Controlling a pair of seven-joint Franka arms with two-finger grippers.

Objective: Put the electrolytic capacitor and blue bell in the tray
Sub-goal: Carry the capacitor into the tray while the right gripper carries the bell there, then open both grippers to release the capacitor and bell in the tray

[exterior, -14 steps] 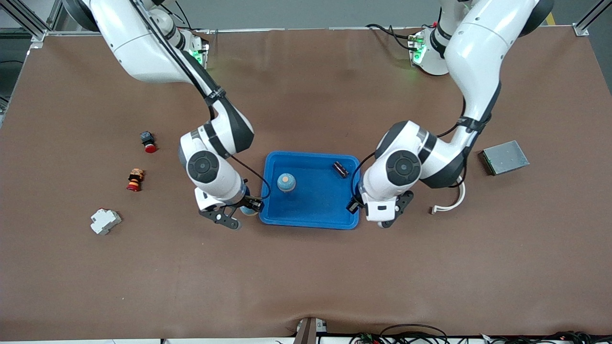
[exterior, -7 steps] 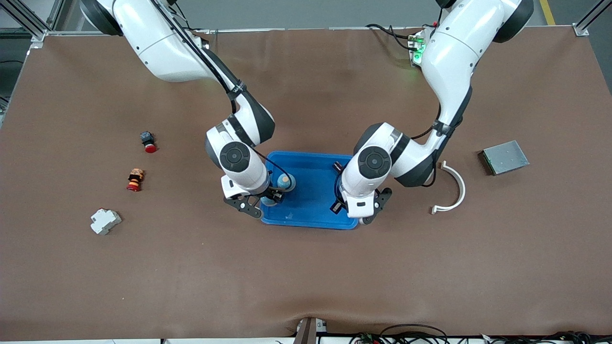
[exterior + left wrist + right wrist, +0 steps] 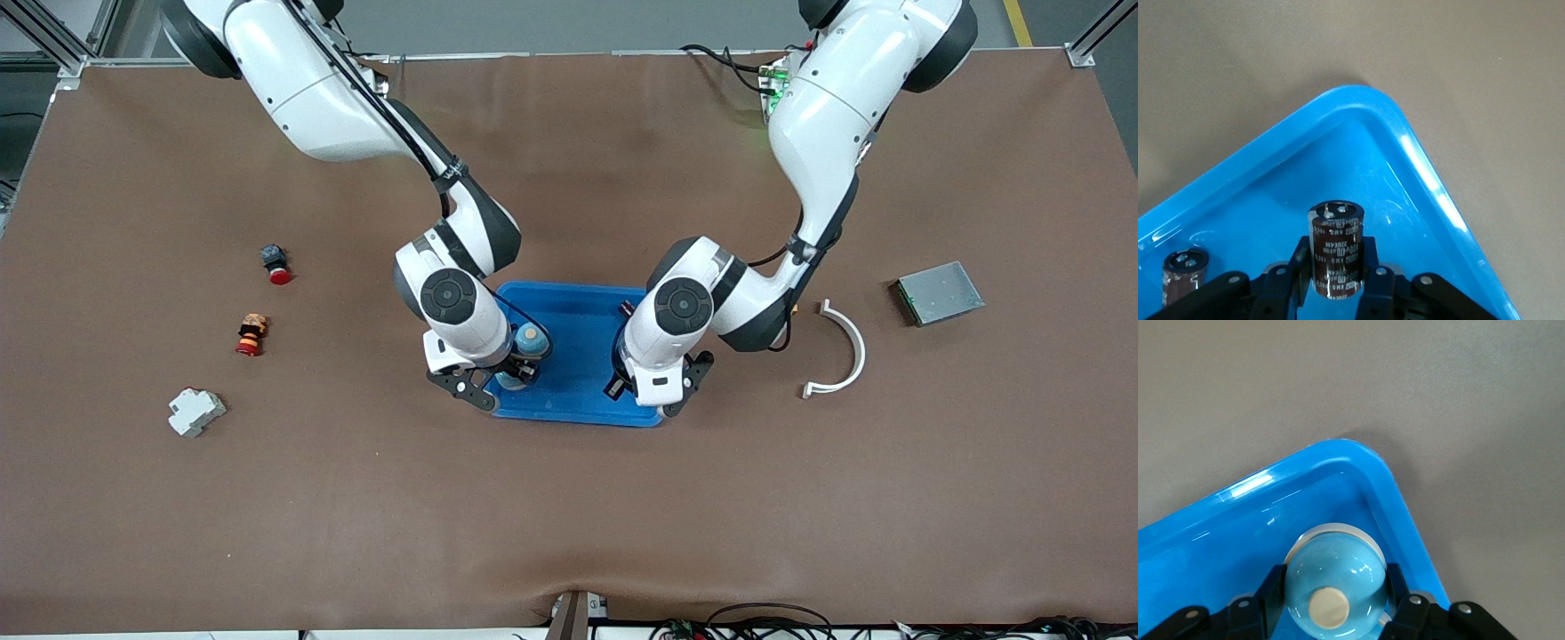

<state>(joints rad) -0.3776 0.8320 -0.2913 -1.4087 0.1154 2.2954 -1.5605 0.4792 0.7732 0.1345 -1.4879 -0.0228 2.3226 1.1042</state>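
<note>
The bright-blue tray lies at the table's middle. My right gripper is shut on a blue bell with a cream button, over the tray's corner at the right arm's end. A second blue bell stands in the tray beside it. My left gripper is shut on a dark brown electrolytic capacitor, held upright over the tray's corner at the left arm's end. A second capacitor stands in the tray; it is partly hidden by the arm in the front view.
A white curved piece and a grey metal box lie toward the left arm's end. Two red-capped button parts and a white breaker lie toward the right arm's end.
Both arms have moved inward from beside the tray to over it, the right gripper carrying the bell and the left gripper the capacitor. The white curved piece has come into full view.
</note>
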